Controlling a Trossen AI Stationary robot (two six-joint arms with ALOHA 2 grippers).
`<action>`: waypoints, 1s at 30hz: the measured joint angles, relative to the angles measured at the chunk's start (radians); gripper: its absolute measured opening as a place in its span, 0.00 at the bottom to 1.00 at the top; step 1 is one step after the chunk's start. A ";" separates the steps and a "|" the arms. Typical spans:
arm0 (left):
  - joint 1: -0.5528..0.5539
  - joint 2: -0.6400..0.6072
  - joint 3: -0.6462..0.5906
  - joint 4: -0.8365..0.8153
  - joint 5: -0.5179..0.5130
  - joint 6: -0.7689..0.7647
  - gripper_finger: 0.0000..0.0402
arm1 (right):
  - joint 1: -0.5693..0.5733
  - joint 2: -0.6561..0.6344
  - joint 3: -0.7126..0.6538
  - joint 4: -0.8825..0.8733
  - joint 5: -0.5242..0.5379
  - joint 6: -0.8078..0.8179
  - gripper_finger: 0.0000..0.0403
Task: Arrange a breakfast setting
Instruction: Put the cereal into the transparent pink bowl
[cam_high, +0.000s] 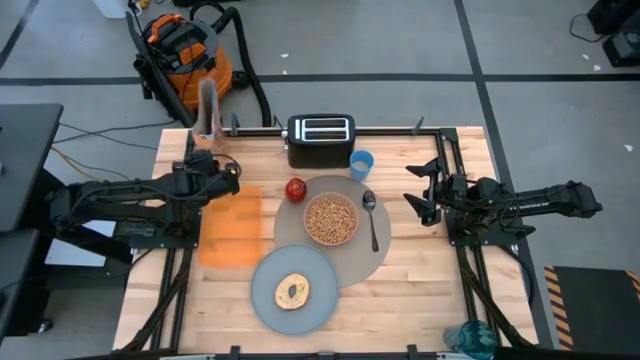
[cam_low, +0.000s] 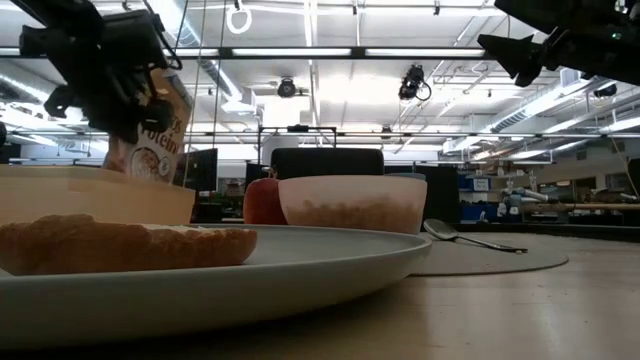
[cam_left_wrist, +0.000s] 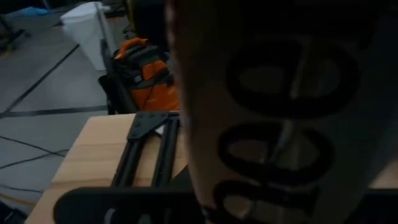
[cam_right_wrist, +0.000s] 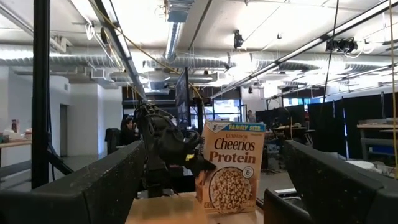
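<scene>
Fingers of the left gripper (cam_high: 216, 172) clamp a cereal box (cam_high: 208, 112) — bowl (cam_high: 331, 220) well apart.

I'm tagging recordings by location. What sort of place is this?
Probably a robotics lab or workshop: bare ceiling ducts overhead, an orange shop vacuum on the taped concrete floor, and a wooden table with rail-mounted arms.

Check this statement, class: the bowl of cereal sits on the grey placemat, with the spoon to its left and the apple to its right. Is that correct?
Not quite. The high view shows the sides swapped: the spoon lies to the right of the bowl and the apple is to its upper left. The bowl does sit on the grey placemat.
</scene>
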 joint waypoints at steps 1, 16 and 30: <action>0.005 0.000 -0.002 -0.003 -0.005 -0.006 0.03 | 0.000 0.000 0.000 0.000 0.000 -0.001 0.96; 0.063 0.000 0.057 -0.016 0.152 0.028 0.39 | 0.000 0.000 0.000 -0.026 0.008 0.031 0.96; 0.062 0.000 0.295 -0.106 0.170 0.199 0.68 | 0.000 0.000 0.000 -0.044 0.000 0.041 0.96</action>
